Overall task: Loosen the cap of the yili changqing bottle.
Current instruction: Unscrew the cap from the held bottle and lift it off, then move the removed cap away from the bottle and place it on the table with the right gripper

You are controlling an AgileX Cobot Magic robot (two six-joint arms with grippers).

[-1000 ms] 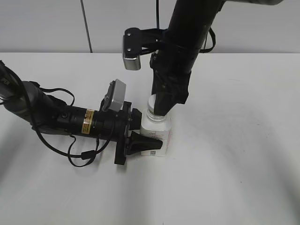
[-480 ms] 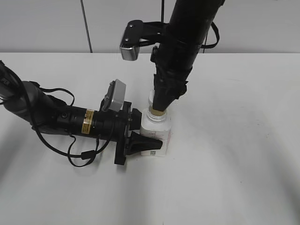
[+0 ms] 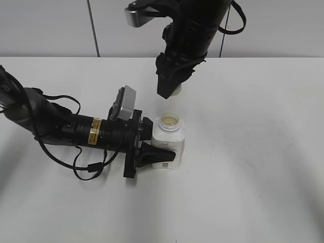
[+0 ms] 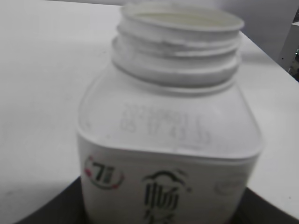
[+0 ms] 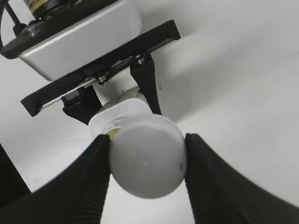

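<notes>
The right pincer (image 3: 168,90) has lifted the small ribbed white plastic cap (image 5: 147,161) clear off the squarish white plastic bottle (image 3: 167,144) clamped by the left pincer (image 3: 147,147), so loosening is done

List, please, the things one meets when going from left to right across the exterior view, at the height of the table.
Left arm's black body → grey wrist camera → left gripper → yili changqing bottle, open, then bare table. The right gripper with the cap hangs above.

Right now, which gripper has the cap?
The right gripper: it pinches the cap above the bottle. The left gripper clamps the bottle's body.
</notes>
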